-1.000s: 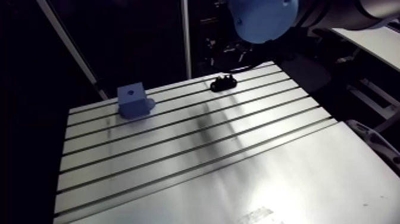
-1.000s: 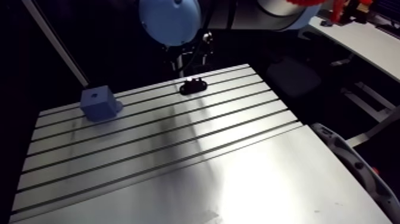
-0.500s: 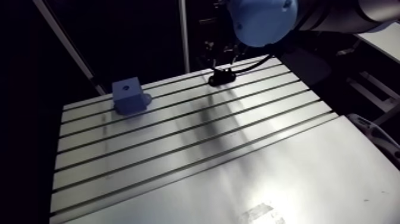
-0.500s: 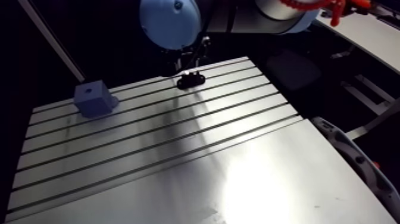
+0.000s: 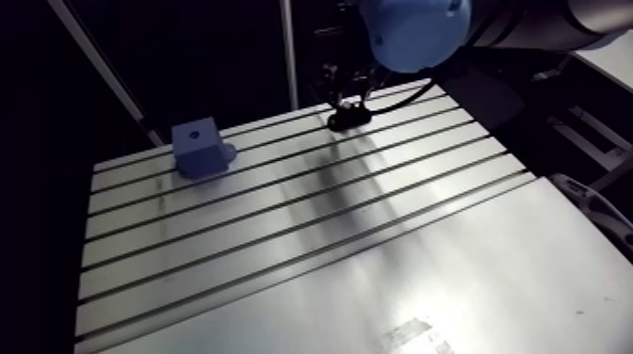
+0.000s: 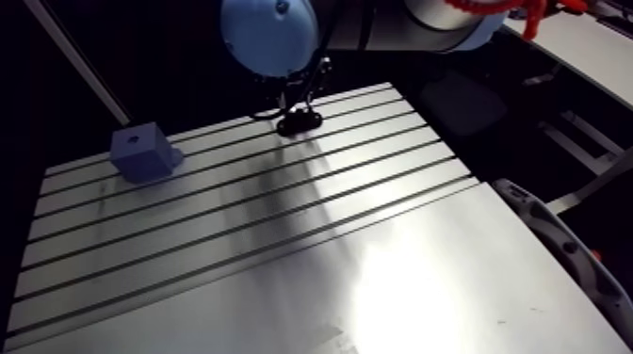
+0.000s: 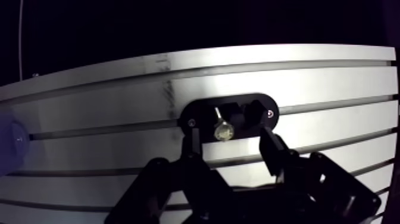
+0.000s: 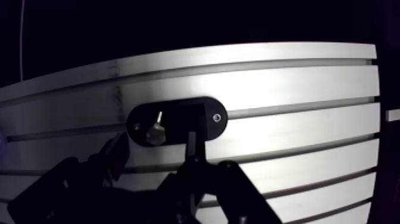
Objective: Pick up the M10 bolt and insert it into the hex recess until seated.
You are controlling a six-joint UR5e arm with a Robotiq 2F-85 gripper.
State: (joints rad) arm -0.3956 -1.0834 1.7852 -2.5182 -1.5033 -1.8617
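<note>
The M10 bolt [image 7: 224,129] rests in a black oval holder [image 7: 202,114] on the slotted table, its brassy hex head toward the camera and its shank pointing away. In the wrist view my gripper [image 7: 229,136] is open, one finger on each side of the bolt and neither touching it. The arm view shows the same holder [image 5: 347,117] near the table's far edge, right under the wrist. A blue block [image 5: 201,149] with a recess in its top face stands far off to the left.
The aluminium table [image 5: 311,235] has long parallel slots running across it. Its far edge lies just beyond the holder. In the wrist view the blue block [image 7: 8,146] shows only as a sliver off to one side of the gripper.
The wrist has come down closer to the black holder. The arm camera has shifted, so the table sits differently in view. Bolt, holder and block have stayed in place.
</note>
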